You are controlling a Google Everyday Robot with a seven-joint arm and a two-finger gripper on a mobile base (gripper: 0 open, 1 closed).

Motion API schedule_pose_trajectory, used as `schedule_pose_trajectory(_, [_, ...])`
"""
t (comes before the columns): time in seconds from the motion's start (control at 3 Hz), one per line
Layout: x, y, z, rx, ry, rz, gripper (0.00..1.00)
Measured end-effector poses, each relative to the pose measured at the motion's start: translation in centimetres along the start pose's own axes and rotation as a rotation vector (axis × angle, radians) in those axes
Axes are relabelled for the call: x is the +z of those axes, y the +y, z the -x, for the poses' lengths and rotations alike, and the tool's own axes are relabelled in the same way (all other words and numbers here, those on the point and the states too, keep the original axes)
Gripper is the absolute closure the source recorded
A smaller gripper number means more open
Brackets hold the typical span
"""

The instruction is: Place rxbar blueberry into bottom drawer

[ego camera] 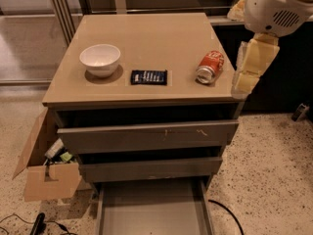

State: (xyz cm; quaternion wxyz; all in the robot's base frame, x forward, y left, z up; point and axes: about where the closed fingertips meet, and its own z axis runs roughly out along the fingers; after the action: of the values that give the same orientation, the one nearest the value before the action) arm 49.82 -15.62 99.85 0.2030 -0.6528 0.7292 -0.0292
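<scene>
The rxbar blueberry (148, 77), a dark flat wrapper with white lettering, lies flat near the front middle of the cabinet top (151, 33). The bottom drawer (151, 212) is pulled out below the two upper drawers, and its grey floor is bare. My gripper (244, 84) hangs from the white arm at the right edge of the cabinet top. It sits just right of the red can and well to the right of the bar. It holds nothing that I can see.
A white bowl (100, 59) stands left of the bar. A red soda can (209, 67) lies on its side to the right. The two upper drawers (146, 136) are slightly open. An open cardboard box (49, 177) sits on the floor at left. Cables (227, 214) lie by the drawer.
</scene>
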Motion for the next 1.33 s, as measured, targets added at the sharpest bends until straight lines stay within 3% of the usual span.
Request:
schedule_pose_trajectory(0.67, [6.4,1.1,-0.7,0.179,-0.063,0.068,0.0])
schedule_pose_trajectory(1.0, [11.3,0.0,-0.3,0.123,-0.034,0.184,0.0])
schedule_pose_trajectory(1.33, [11.6,0.0,0.0,0.13,-0.047,0.171,0.0])
